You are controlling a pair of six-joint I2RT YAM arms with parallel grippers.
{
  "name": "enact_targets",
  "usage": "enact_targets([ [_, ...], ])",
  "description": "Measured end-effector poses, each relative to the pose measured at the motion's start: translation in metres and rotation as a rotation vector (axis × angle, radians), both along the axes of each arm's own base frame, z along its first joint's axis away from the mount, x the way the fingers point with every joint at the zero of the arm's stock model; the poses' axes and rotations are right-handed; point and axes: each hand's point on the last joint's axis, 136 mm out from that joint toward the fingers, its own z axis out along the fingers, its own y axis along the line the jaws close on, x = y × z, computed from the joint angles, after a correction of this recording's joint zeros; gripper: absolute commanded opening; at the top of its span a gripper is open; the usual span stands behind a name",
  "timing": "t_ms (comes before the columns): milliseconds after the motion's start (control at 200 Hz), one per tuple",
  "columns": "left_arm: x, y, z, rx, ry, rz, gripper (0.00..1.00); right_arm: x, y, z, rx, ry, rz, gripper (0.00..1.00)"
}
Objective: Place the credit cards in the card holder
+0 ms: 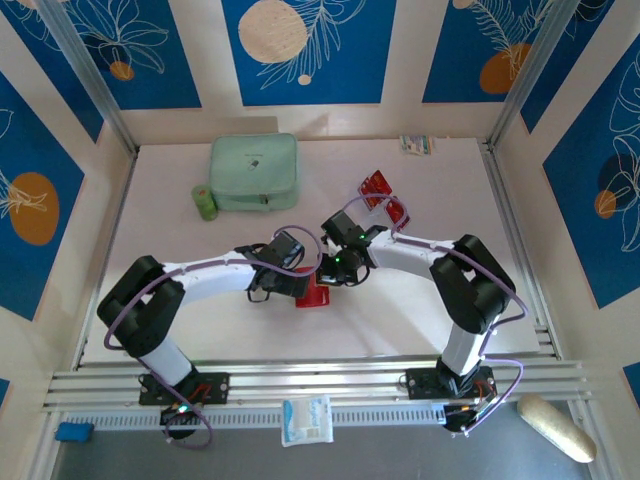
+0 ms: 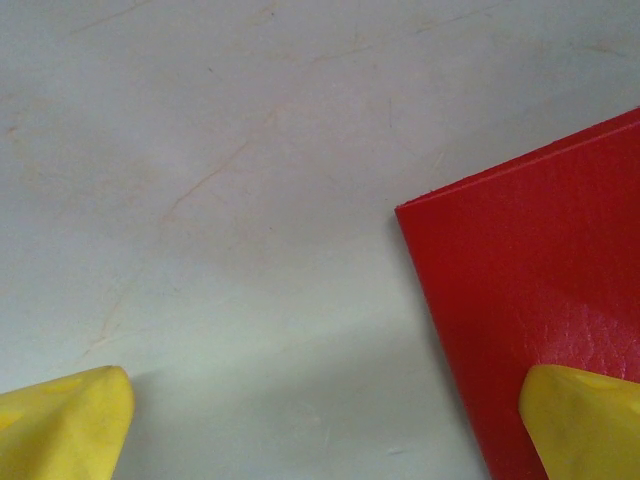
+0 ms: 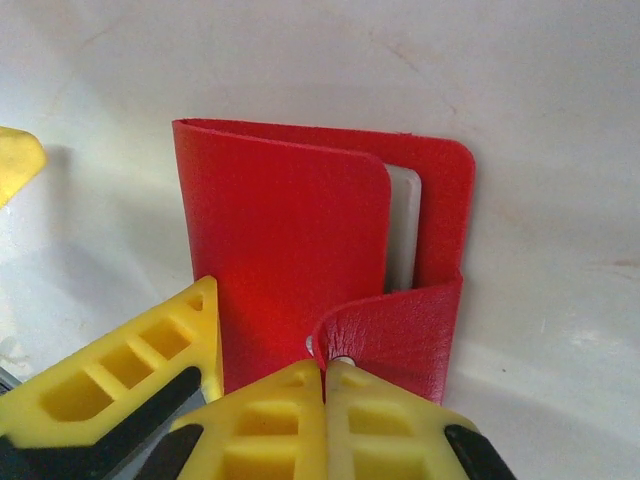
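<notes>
Right wrist, right claw point(image 3: 325, 368) pinching card holder point(image 3: 280, 240)

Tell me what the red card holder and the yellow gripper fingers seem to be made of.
The card holder looks like leather or faux leather: matte red with a fine pebbled grain, and its tab bends softly. Which of the two, I can't tell. The yellow fingers look like matte moulded or printed plastic, rigid, with open lattice pockets.
</notes>
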Motion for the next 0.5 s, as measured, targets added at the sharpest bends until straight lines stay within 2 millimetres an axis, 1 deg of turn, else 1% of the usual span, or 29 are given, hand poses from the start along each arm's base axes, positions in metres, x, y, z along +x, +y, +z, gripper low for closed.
enact_targets([
  [500,0.0,-0.0008,0.0002,-0.002,-0.002,-0.002,1.0,0.0009,0.0051,-0.0043,0.006,0.009,0.008,0.0],
])
